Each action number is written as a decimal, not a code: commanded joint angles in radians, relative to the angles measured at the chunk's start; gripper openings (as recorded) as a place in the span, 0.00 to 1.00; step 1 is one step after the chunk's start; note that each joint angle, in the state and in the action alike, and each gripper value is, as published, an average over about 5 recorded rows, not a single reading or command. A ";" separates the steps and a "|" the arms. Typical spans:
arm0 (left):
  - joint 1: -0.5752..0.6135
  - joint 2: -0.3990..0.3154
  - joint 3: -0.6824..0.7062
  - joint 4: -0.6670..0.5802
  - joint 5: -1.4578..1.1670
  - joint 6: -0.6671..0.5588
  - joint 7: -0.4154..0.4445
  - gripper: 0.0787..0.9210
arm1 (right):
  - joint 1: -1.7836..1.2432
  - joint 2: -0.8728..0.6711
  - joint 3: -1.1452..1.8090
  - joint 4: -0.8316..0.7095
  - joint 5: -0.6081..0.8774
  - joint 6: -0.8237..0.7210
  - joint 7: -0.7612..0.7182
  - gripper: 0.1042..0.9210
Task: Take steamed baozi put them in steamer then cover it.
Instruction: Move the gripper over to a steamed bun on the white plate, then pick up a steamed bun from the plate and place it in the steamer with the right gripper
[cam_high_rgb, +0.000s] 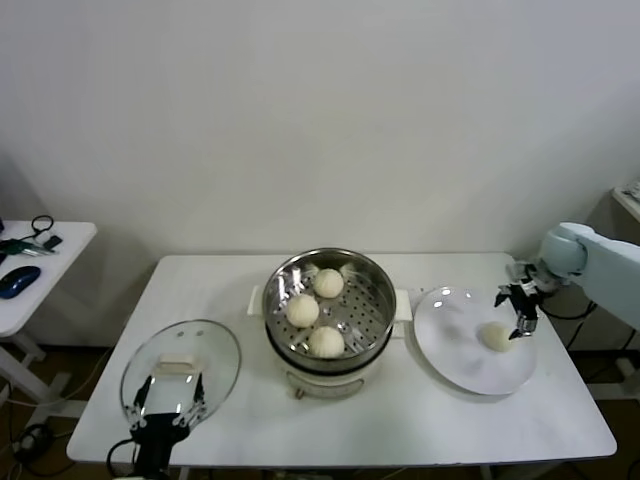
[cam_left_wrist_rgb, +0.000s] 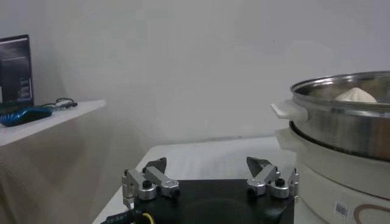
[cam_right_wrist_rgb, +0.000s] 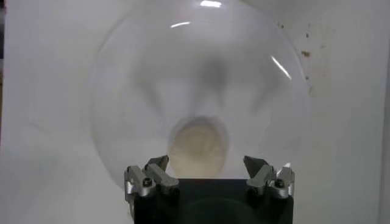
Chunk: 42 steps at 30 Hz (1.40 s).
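On the table, centre: the steamer (cam_high_rgb: 375, 300) stood on its cream pot base, uncovered, between the lid and the plate.
Buns loaded: three buns (cam_high_rgb: 303, 310) lay on the perforated floor of the steamer, close together but apart from one another.
Bun outstanding: one last bun (cam_high_rgb: 496, 337) sat alone on the white plate (cam_high_rgb: 450, 350), to the right of the steamer and well outside it.
Lid: the glass lid (cam_high_rgb: 215, 350) lay flat on the table to the left of the steamer, its cream handle facing up; it was not on the steamer.
Right tool: the right tool (cam_high_rgb: 522, 318) hung just above the last bun, tips pointing down, fingers spread wide with the bun below the gap between them in the wrist view (cam_right_wrist_rgb: 198, 146); no contact with the bun could be confirmed.
Left tool: the left tool (cam_high_rgb: 165, 412) waited at the near edge of the table beside the lid, fingers spread and holding nothing; the steamer wall (cam_left_wrist_rgb: 341, 131) stood off to one side of it.
Progress, as judged: three of four buns placed, so loading looked mostly done.
Remaining, as judged: grasp and transfer the last bun, then set the lid on the steamer.
Side table: a smaller table (cam_high_rgb: 50, 262) with loose items stood at far left, uninvolved.
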 joint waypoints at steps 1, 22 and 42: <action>0.001 -0.001 0.000 0.002 0.000 0.000 0.000 0.88 | -0.118 0.031 0.105 -0.087 -0.048 -0.013 0.009 0.88; 0.001 -0.003 0.002 -0.003 0.002 0.001 -0.001 0.88 | -0.135 0.040 0.127 -0.049 -0.088 -0.041 0.018 0.75; 0.002 0.016 -0.003 -0.010 -0.003 0.012 0.001 0.88 | 0.938 0.156 -0.565 0.473 0.530 -0.133 -0.038 0.69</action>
